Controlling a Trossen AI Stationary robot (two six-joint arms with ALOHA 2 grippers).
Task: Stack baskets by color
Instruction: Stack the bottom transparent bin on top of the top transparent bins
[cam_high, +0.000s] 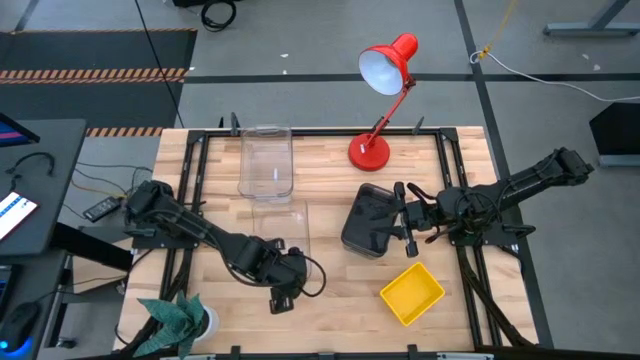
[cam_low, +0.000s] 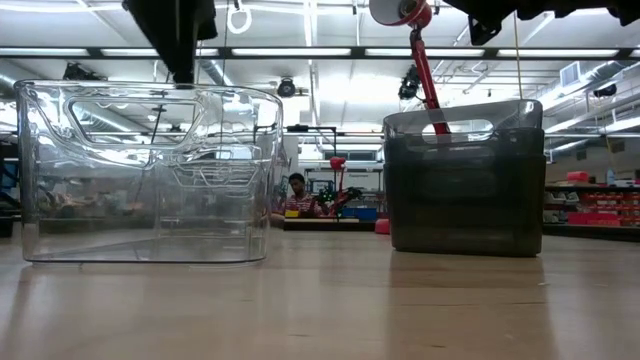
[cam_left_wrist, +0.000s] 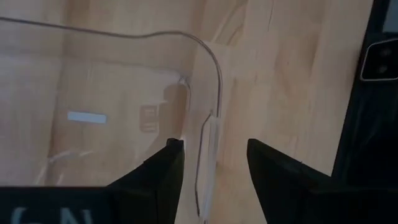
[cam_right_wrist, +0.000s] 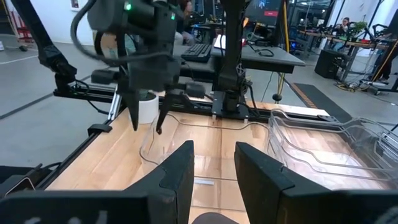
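My left tool (cam_left_wrist: 210, 163), spread, straddles the rim of a clear basket (cam_high: 280, 226); next I should pinch it. My right tool (cam_high: 403, 215), apart, hovers at the grey basket (cam_high: 367, 220).

Two clear baskets (cam_high: 266, 160) lie left of centre, perhaps more nested; a dark grey basket (cam_high: 366, 220) sits mid-table, a yellow basket (cam_high: 411, 293) near the front.

Bright overhead strip lights, slightly blurred foreground.
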